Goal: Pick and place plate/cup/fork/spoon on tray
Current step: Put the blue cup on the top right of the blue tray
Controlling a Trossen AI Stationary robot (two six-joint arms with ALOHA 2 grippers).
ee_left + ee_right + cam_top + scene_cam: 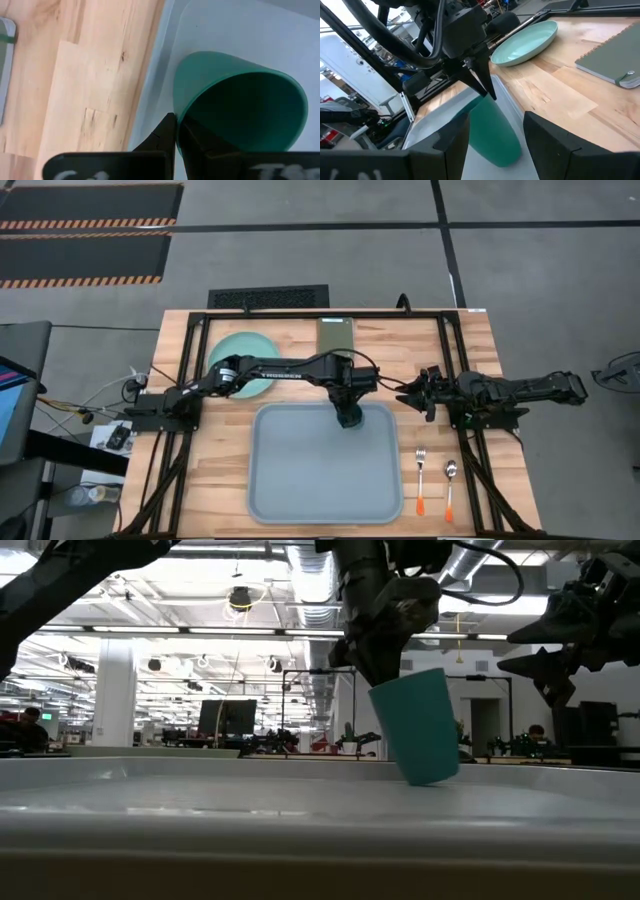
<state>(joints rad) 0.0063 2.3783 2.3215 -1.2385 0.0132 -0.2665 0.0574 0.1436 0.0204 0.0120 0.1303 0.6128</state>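
Left tool (487, 92) of mine is pinching the rim of the small dark teal-green cup (417, 728), holding it tilted over the pale grey-blue rectangular tray's (290, 480) far right corner.

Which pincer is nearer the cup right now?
Left. The left pincer is pinching the cup by its rim over the tray; the right pincer waits open off the tray's right side.
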